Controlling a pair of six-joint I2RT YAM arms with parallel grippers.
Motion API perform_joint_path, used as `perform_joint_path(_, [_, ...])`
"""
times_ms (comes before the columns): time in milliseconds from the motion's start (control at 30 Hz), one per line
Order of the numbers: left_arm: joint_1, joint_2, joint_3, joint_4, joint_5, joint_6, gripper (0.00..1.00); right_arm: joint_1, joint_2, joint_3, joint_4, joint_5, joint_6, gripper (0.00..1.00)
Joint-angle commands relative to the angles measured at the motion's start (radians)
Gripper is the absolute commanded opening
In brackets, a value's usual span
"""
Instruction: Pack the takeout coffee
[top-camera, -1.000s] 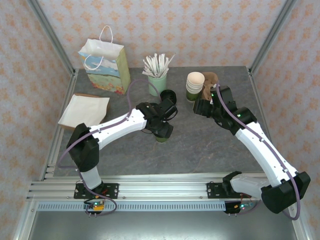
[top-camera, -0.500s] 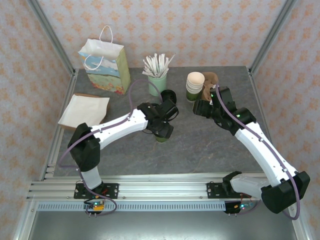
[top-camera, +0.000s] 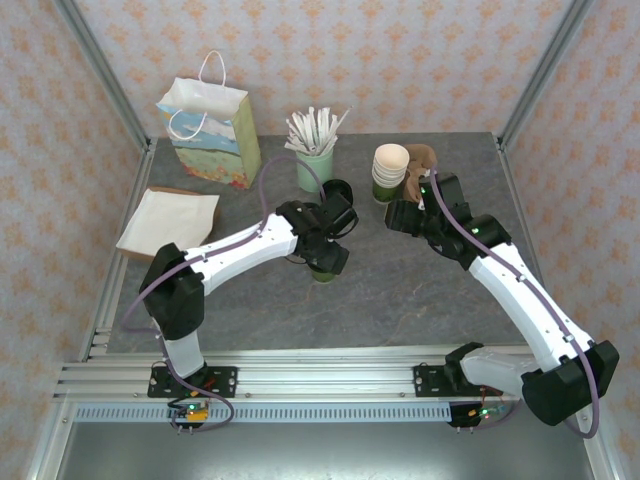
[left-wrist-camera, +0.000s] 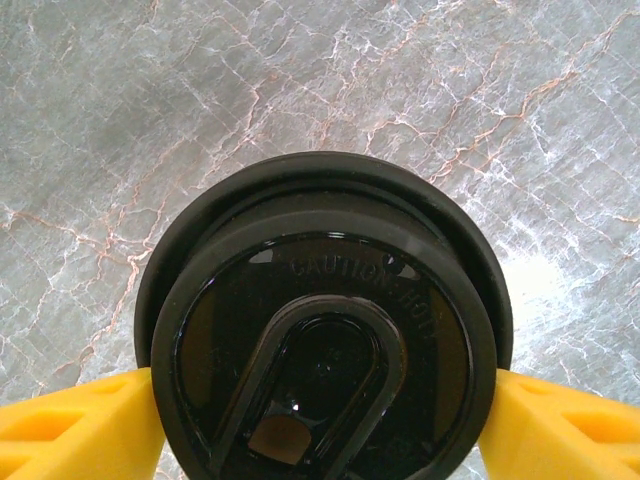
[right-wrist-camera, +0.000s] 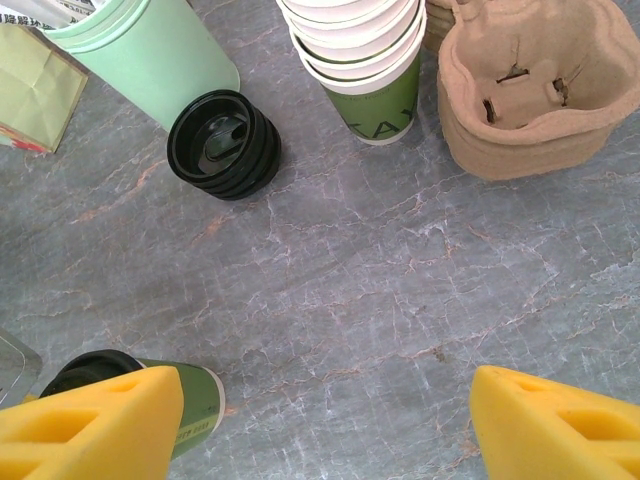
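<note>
A small green paper cup with a round black plastic lid (top-camera: 323, 274) is standing upright near the middle of the grey marbled tabletop (top-camera: 400, 300), and the left gripper (top-camera: 326, 255) is hanging directly over it. From the left wrist, its two yellow fingers (left-wrist-camera: 75, 430) are sitting one on each side of the lid, right against its outline. The lid is hiding the place where they would be meeting the cup wall, so I cannot tell whether they are clamping the cup or standing just off it. The right gripper (top-camera: 400, 215) is hovering to the right of the cup, its jaws spread wide over bare tabletop and holding nothing. Beyond it, a stack of black plastic lids (right-wrist-camera: 222, 143) is sitting just beside a pale green mug holding white sticks (right-wrist-camera: 150, 55). Further right, a stack of lidless green paper cups (right-wrist-camera: 375, 60) is standing next to a brown moulded-pulp cup carrier (right-wrist-camera: 530, 90). At the back left, a flowered paper gift bag with white cord handles (top-camera: 212, 130) is standing upright, and a flat tan paper bag (top-camera: 170, 220) is lying in front of it.
</note>
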Motion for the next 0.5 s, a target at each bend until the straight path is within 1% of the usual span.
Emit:
perform_joint_path(0, [0.008, -0.018, 0.033, -0.030, 0.007, 0.000, 0.80, 0.002, -0.003, 0.004, 0.016, -0.001, 0.007, 0.76])
perform_joint_path(300, [0.012, -0.048, 0.049, -0.031, 0.016, 0.001, 0.84, 0.002, -0.015, -0.002, 0.012, 0.004, 0.010, 0.76])
perform_joint_path(467, [0.018, -0.109, 0.059, -0.017, 0.019, -0.004, 0.84, 0.002, -0.031, 0.014, -0.008, 0.045, -0.008, 0.76])
